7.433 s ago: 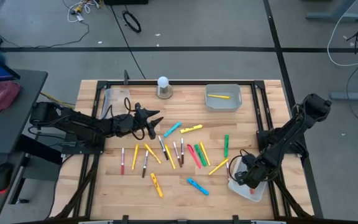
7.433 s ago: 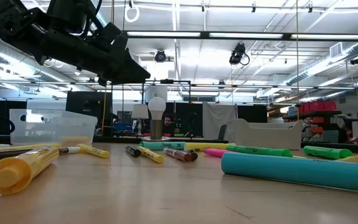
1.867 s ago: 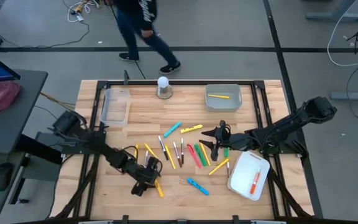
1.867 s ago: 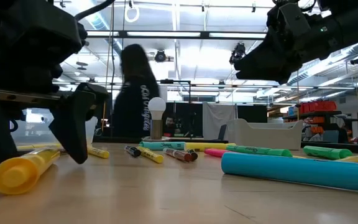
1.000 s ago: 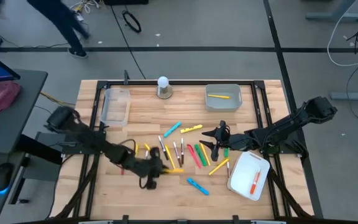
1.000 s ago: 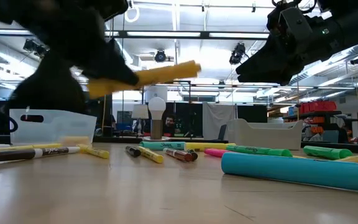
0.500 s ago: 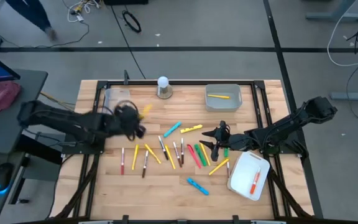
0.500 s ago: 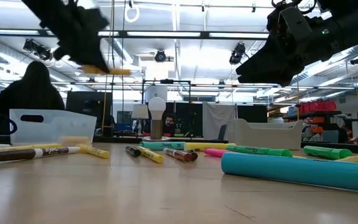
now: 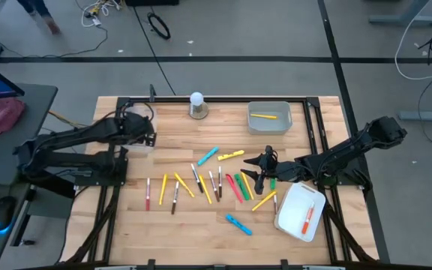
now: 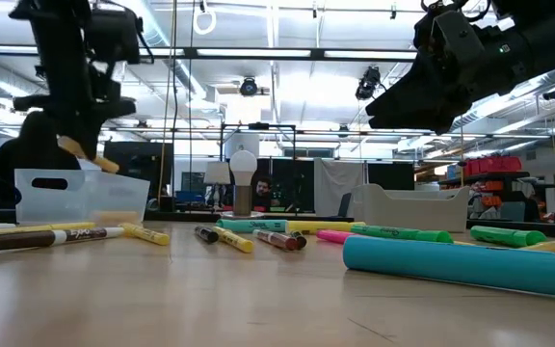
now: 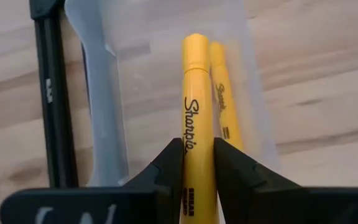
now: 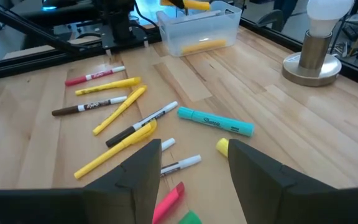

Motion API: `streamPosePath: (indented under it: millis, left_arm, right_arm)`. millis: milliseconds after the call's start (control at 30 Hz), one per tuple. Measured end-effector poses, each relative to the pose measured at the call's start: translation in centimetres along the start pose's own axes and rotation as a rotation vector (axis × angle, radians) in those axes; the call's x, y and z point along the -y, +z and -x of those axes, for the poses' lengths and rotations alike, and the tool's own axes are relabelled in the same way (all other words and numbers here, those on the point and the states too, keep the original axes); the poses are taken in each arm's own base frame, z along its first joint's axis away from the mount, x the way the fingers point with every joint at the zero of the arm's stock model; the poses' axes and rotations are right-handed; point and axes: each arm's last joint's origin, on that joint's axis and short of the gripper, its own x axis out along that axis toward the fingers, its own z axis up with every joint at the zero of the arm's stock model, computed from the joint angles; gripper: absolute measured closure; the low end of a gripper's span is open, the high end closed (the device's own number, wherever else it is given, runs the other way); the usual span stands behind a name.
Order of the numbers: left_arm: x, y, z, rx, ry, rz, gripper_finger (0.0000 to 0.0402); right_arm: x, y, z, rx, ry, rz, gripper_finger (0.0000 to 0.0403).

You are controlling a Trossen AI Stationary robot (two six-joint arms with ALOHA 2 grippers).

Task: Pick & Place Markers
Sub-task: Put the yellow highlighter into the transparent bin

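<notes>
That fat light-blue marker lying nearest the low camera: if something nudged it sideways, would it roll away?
Probably. The blue marker looks like a smooth round barrel lying flat on the level table, so a sideways nudge would likely roll it. It looks rigid, so it shouldn't bend. Markers like it are probably light.

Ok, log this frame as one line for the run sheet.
left gripper: shut on yellow Sharpie marker, over clear plastic tray holding another yellow marker | right gripper: open, above loose markers mid-table

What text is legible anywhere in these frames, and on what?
"Sharpie": on the yellow highlighter marker clamped in the left gripper, over the clear plastic tray.
Small print lower on that barrel: too small.
Second yellow marker in the tray: blurred.
Teal highlighter lettering: "Sharpie".
</notes>
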Motion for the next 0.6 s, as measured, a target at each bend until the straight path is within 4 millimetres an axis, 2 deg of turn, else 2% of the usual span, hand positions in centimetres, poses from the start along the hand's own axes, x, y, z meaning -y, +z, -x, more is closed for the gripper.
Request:
streamPosePath:
  millis: [200, 600]
  left_arm:
    - [0.0, 0.1, -2.8, -0.04, 0.028, 0.02, 0.0326]
    - [0.5, 0.8, -5.8, -0.097, 0.111, -0.004, 0.0314]
  right_arm:
    - [0.0, 0.0, 0.0, -0.003, 0.0, 0.002, 0.0213]
    - [0.0, -0.1, 0.0, -0.009, -0.002, 0.006, 0.0213]
